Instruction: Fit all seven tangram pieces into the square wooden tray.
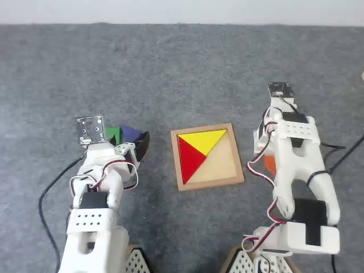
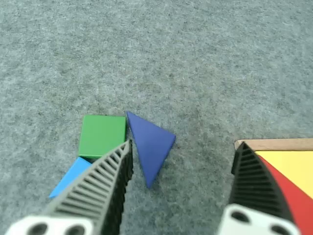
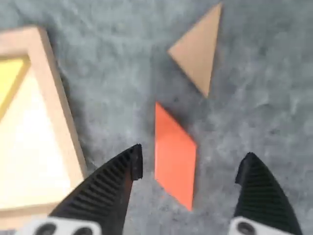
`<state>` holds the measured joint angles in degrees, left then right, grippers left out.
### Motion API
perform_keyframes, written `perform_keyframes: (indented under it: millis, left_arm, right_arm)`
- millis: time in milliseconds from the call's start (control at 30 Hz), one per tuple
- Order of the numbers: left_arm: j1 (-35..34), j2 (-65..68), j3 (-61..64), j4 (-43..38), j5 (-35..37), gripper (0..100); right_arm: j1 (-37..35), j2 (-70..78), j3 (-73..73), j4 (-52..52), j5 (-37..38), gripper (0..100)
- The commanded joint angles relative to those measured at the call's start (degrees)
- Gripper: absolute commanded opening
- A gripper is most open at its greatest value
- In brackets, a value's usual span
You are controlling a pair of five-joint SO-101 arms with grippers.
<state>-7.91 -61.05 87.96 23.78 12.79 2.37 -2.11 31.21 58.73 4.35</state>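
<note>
Right wrist view has the right gripper [image 3: 193, 151] with claws apart, straddling the orange parallelogram [image 3: 174, 154] that lies flat between the tray [image 1: 211, 185] and the table's right edge; it looks thin, stiff and light, likely to skate, so pinch low across its long edges; the left gripper [image 2: 185, 143], also apart, hovers by the blue triangle [image 2: 150, 144] toward the left edge.

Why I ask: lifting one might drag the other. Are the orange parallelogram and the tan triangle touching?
Apart. The right wrist view shows grey carpet between the orange parallelogram and the tan triangle; no corners meet.
</note>
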Motion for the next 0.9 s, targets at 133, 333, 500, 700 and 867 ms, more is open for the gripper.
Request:
perform_keyframes:
  millis: [133,333,500,700,867]
  left_arm:
    - [0.35,-1.41,-0.75,-0.18,-0.79,31]
    - [0.35,-1.41,-0.75,-0.18,-0.79,31]
    - [0.44,-1.41,-0.75,-0.18,-0.79,31]
    - [0.44,-1.41,-0.75,-0.18,-0.79,31]
    - [0.44,-1.41,-0.66,-0.18,-0.88,31]
  right_arm:
    - [0.13,6.55,-1.49,-2.68,4.22,26.9]
    - [9.27,11.3,-6.86,-2.95,4.13,26.9]
    - [14.73,11.65,-9.14,-2.86,4.66,26.9]
    - [20.0,11.65,-11.96,-2.86,3.96,26.9]
    - [22.29,11.65,-12.13,-3.3,3.6,26.9]
